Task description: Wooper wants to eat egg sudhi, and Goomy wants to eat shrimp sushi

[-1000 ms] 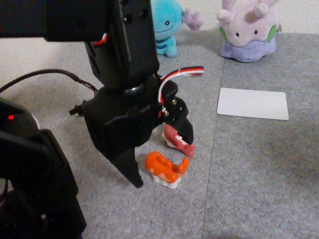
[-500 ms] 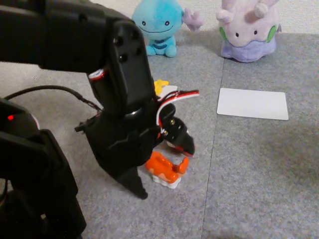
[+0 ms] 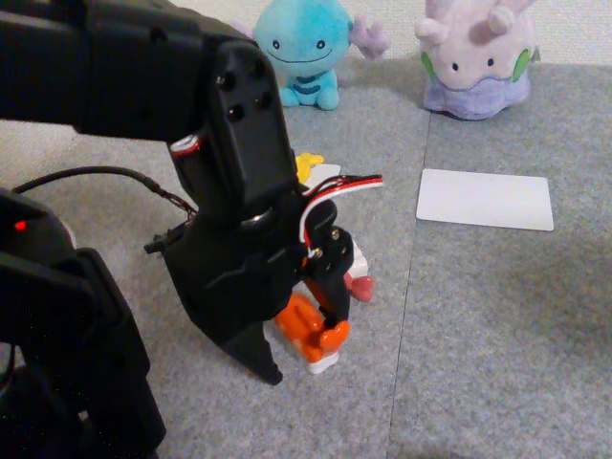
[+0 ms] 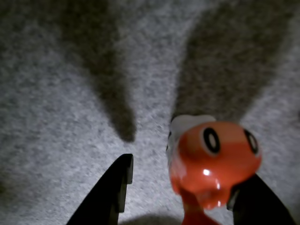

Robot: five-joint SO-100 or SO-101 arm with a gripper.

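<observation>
Two jaws of the tool are standing part open around the shrimp sushi on the grey table; in the wrist view it is lying against the right jaw, the left one apart. Goomy is sitting well beyond, to the upper right. Just behind are lying a pink-red sushi and the egg sudhi; Wooper is sitting farther back.

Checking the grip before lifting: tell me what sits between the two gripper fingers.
In the wrist view, the orange shrimp sushi sits between the fingers, against the right one; bare grey carpet shows in the remaining gap.
</observation>
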